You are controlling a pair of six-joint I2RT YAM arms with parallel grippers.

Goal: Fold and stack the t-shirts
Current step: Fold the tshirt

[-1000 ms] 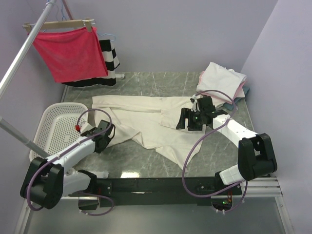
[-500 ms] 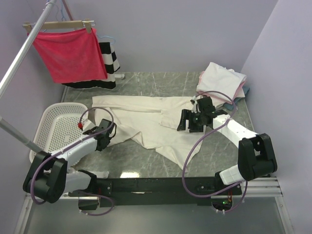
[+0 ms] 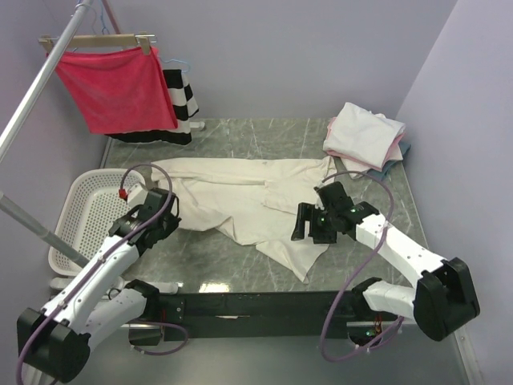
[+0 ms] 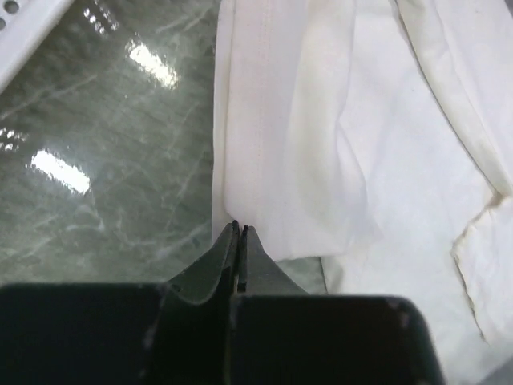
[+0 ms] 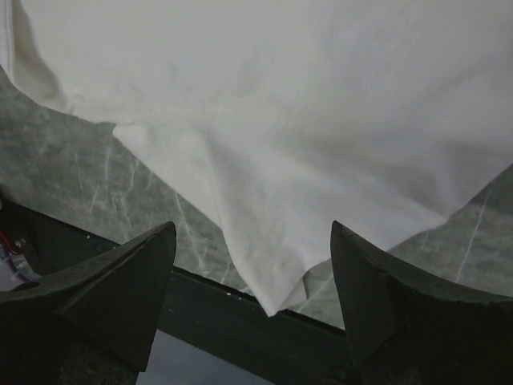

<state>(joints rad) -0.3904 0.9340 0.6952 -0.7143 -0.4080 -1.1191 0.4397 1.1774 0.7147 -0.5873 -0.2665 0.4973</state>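
Since a second ago the right gripper (image 5: pixel 252 233) has pulled back toward the near side and hangs wide open over the cream shirt (image 3: pixel 240 196). The left gripper (image 4: pixel 240 233) has risen, jaws closed in the air above the shirt's edge. The shirt lies just beside the basket, its long axis running straight away from it, one corner pointing nearward
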